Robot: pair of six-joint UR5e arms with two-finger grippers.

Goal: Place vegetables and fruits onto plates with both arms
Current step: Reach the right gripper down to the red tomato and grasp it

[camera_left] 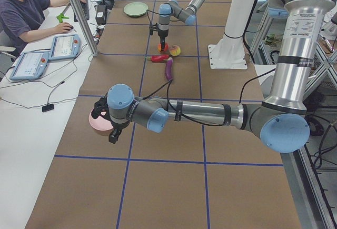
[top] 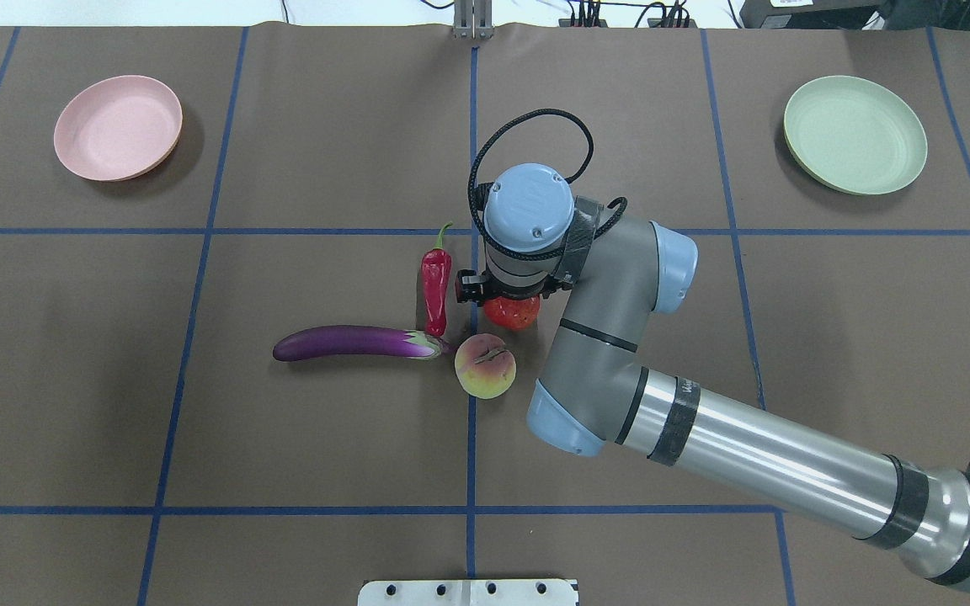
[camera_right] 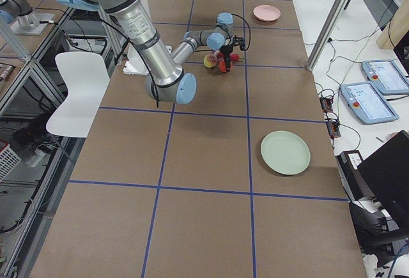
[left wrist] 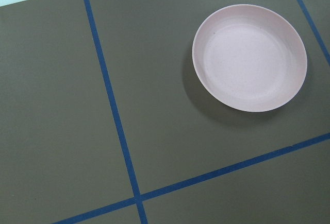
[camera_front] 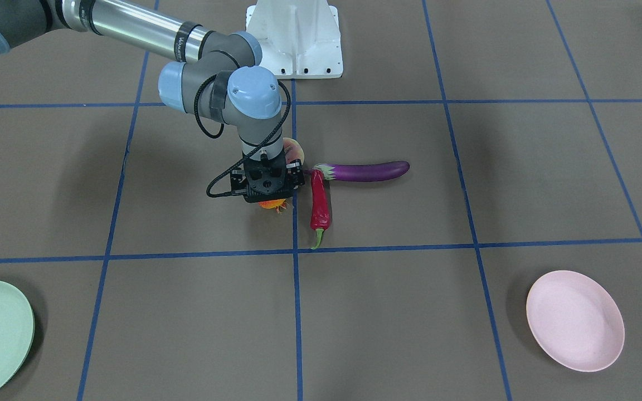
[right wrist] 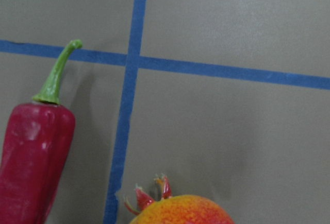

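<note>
Jaws of the right arm's black two-finger gripper (camera_front: 268,186) are hiding from me. The wrist is covering them from above and its own camera is showing no fingers, so I cannot tell how wide they are standing or whether they are gripping anything.

That gripper is hanging straight over the round red-orange pomegranate with the small crown tip (top: 512,311). The fruit is lying near the table's centre, just beside the dark red chili pepper with a green stem (top: 435,290) and near the pale yellow-pink peach (top: 485,365).

I am judging the pomegranate to be stiff, smooth-skinned and ready to roll. The pads should be closing across its widest middle, clear of the brittle-looking crown and of the chili alongside.

Most of the fruit is sitting hidden under the wrist. The long glossy purple eggplant (top: 354,343) is pointing its cap at the chili's tip, and I cannot say whether they are touching.

The left gripper (camera_left: 109,130) is showing large in the side view, above the pale pink round plate (top: 118,127), with its jaws unreadable. Neither that plate nor the pale mint green plate (top: 855,135), both well apart from the produce, is carrying anything yet.
</note>
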